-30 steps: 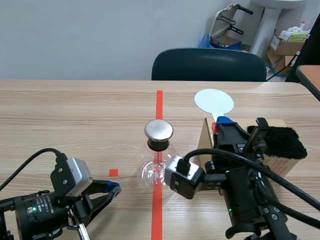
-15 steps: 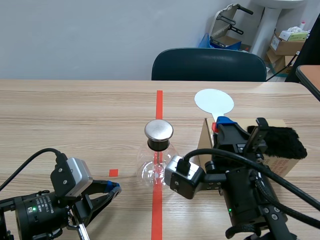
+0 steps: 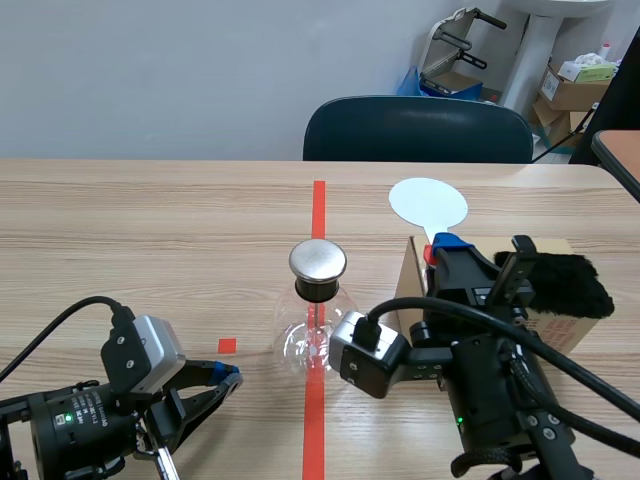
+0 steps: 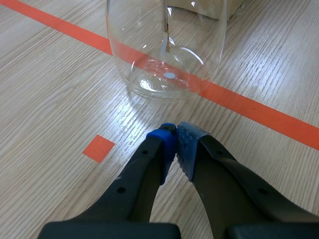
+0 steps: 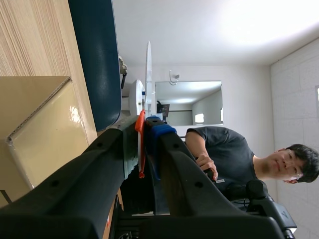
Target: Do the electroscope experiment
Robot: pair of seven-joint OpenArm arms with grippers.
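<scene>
**No movement across the last second: wand gripped, electroscope not yet approached**

Scene view: I find no difference between this moment and the two earlier pictures. Both arms have held position. The electroscope (image 3: 317, 318), a glass flask with a metal cap, stands on the bench (image 3: 150, 220) on the red centre line. The left end effector (image 3: 225, 378) lies low, near the flask's base and on the robot's side of it. The right end effector (image 3: 440, 245) holds the white disc wand (image 3: 428, 203) level above the cardboard box (image 3: 418, 272). A piece of black fur (image 3: 565, 283) lies on the box.

Left wrist view: the left end effector (image 4: 175, 144) has its pads together on nothing. The electroscope (image 4: 167, 50) stands just ahead, apart from them.

Right wrist view: the right end effector (image 5: 144, 130) is clamped on the wand's red handle, with the white disc wand (image 5: 148, 69) seen edge-on beyond it.

Assessment: I judge this to be a pause. The disc is well apart from the metal cap, so bringing it to the cap remains outstanding.
</scene>
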